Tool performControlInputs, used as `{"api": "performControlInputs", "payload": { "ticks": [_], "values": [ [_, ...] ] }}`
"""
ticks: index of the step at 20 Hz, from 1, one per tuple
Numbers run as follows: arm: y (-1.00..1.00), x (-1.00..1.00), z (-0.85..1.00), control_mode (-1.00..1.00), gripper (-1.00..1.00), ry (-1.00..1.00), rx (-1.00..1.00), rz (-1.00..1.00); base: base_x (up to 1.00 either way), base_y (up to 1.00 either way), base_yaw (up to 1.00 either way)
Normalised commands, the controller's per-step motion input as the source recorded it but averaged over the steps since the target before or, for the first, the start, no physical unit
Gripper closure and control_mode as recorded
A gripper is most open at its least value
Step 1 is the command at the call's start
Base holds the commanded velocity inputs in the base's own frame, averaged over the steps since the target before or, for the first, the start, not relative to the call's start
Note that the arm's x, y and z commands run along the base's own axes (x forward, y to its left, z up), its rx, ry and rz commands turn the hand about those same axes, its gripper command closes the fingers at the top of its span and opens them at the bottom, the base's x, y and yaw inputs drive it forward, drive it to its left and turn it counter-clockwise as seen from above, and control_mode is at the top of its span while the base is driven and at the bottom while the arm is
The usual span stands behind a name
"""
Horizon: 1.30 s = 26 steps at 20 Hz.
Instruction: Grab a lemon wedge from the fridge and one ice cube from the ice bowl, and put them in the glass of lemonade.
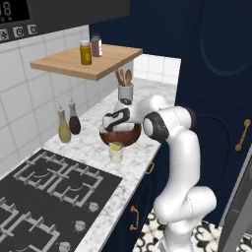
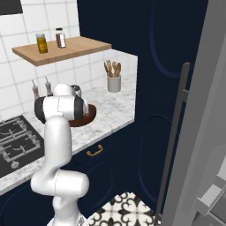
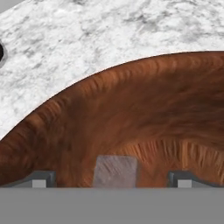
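Note:
The dark-brown wooden ice bowl (image 1: 129,139) stands on the marble counter, partly behind my arm in the right base view (image 2: 87,116). My gripper (image 1: 112,131) points down into it. In the hand view its inner wall (image 3: 144,105) is close, and a pale grey ice cube (image 3: 116,170) lies on the bowl's bottom between my open fingertips (image 3: 40,179); the gripper (image 3: 111,181) touches nothing. The glass of lemonade (image 1: 116,153) stands just in front of the bowl, with a yellow-green patch at its top; I cannot tell if that is the lemon wedge. The fridge door (image 2: 207,101) stands open at right.
A grey utensil cup (image 1: 126,91) with wooden spoons stands behind the bowl. Two oil bottles (image 1: 64,128) are by the tiled wall. A wooden shelf (image 1: 74,61) with jars hangs above. The gas hob (image 1: 49,187) lies to the left. Navy cabinets (image 1: 221,98) rise at right.

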Motion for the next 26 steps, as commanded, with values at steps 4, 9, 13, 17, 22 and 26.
{"api": "performControlInputs", "payload": {
  "ticks": [4,9,13,17,22,26],
  "values": [
    [-0.07,0.0,-0.09,-1.0,-1.0,0.0,0.0,0.0,0.0,0.0,0.0],
    [-0.16,-0.04,-0.03,-1.0,-1.0,-0.03,0.0,0.0,0.0,0.0,0.0],
    [-0.08,-0.01,0.0,-1.0,-1.0,-0.07,0.0,0.0,0.0,0.0,0.0],
    [0.03,0.0,-0.3,-1.0,-1.0,0.0,0.0,0.03,0.0,0.0,0.0],
    [0.11,0.0,-0.33,-1.0,-1.0,0.0,-0.01,0.06,0.0,0.0,0.0],
    [0.02,0.01,-0.04,-1.0,-1.0,-0.04,0.0,0.04,0.0,0.0,0.0]
  ]
}}
